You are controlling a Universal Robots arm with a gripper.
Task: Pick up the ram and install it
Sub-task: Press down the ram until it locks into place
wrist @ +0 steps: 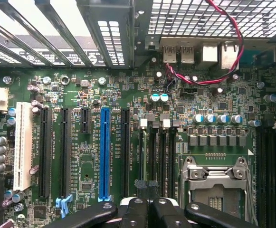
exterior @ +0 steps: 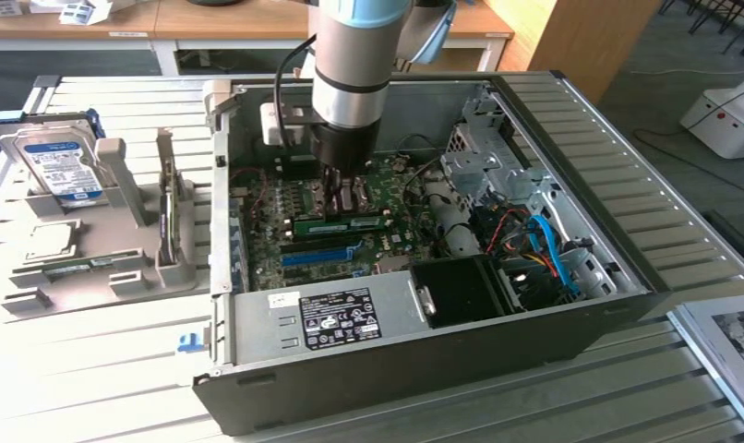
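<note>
The gripper [exterior: 339, 205] stands low inside the open computer case [exterior: 618, 277], its fingers closed together just above the motherboard [wrist: 80, 85]. The ram [exterior: 342, 222] lies seated along a memory slot directly beneath them, so the pressing-in step of installation appears in hand. Judging by this, full seating calls for even downward pressure along the stick.
</note>
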